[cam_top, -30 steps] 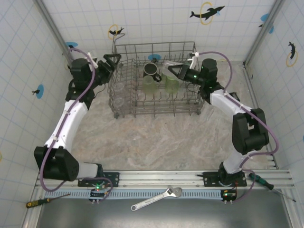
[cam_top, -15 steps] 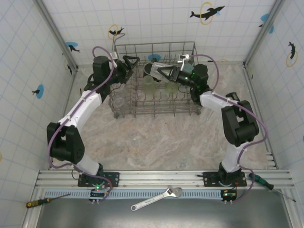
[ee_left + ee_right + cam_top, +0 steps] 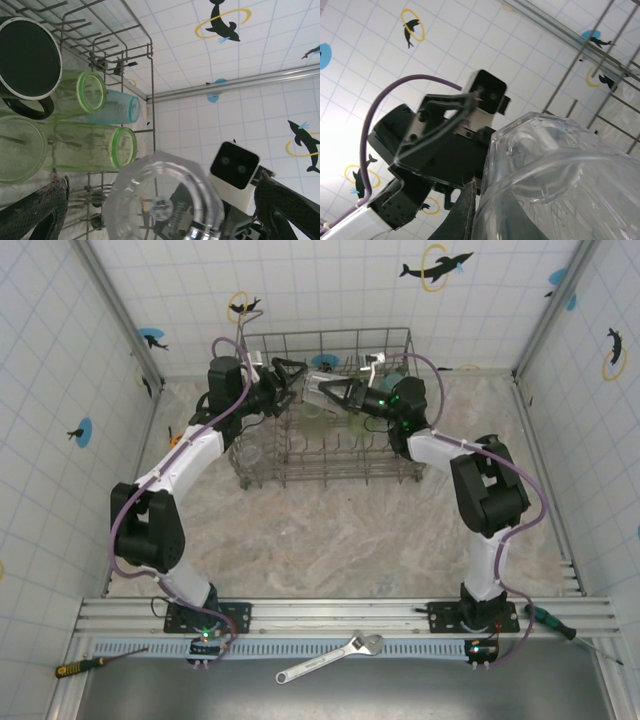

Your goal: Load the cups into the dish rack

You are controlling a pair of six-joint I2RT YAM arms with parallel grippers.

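The right gripper (image 3: 330,392) holds a clear cup (image 3: 165,200) tight in the air over the dish rack (image 3: 325,476), above the green cups (image 3: 92,92), while the left gripper (image 3: 297,373) waits with fingers spread wide on both sides of it, likely ready to take it.

Clad in white shells (image 3: 180,455) between black joint housings (image 3: 140,535). Trailed by looping purple cables (image 3: 380,95). Lit green at the bases (image 3: 205,625), six o'clock. Tipped with black left pincer (image 3: 296,375) and right pincer (image 3: 328,392).
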